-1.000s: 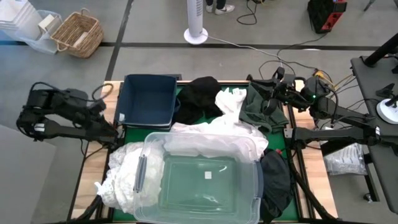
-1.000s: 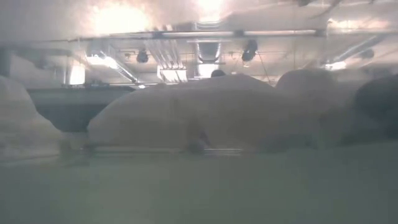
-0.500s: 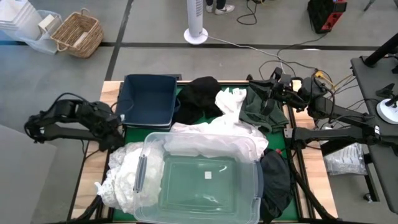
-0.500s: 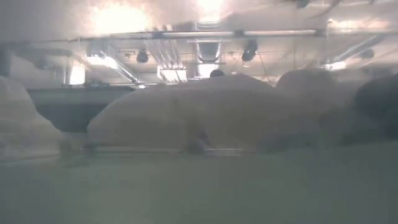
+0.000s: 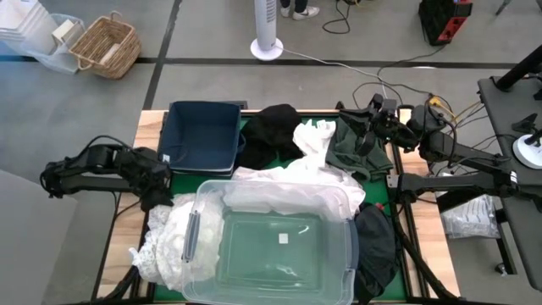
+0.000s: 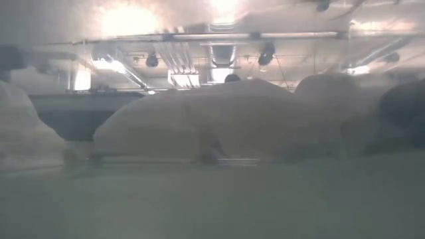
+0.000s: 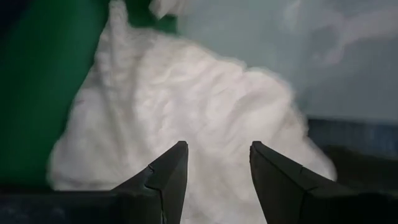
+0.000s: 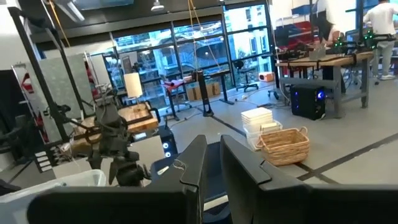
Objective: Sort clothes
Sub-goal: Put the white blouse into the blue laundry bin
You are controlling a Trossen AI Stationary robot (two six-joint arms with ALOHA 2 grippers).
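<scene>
Clothes lie heaped around the table. A fluffy white garment (image 5: 165,237) sits at the near left, and more white cloth (image 5: 292,182) lies behind the clear tub's far rim. A black garment (image 5: 269,131), a white piece (image 5: 315,140) and a dark green garment (image 5: 349,151) lie along the far side. Another black garment (image 5: 377,246) lies near right. My left gripper (image 5: 157,202) is open just above the fluffy white garment (image 7: 205,106), its fingers pointing down on it. My right gripper (image 5: 370,127) waits shut, raised over the dark green garment.
A clear plastic tub (image 5: 343,254) fills the table's near middle, with a navy blue bin (image 5: 201,135) at the far left. Beyond the table stand a wicker basket (image 5: 106,47) and a fan base (image 5: 266,47). The low view shows blurred white mounds (image 6: 219,119).
My left arm has lowered at the table's left edge. Its gripper has moved down over the fluffy white garment. The clothes have not moved.
</scene>
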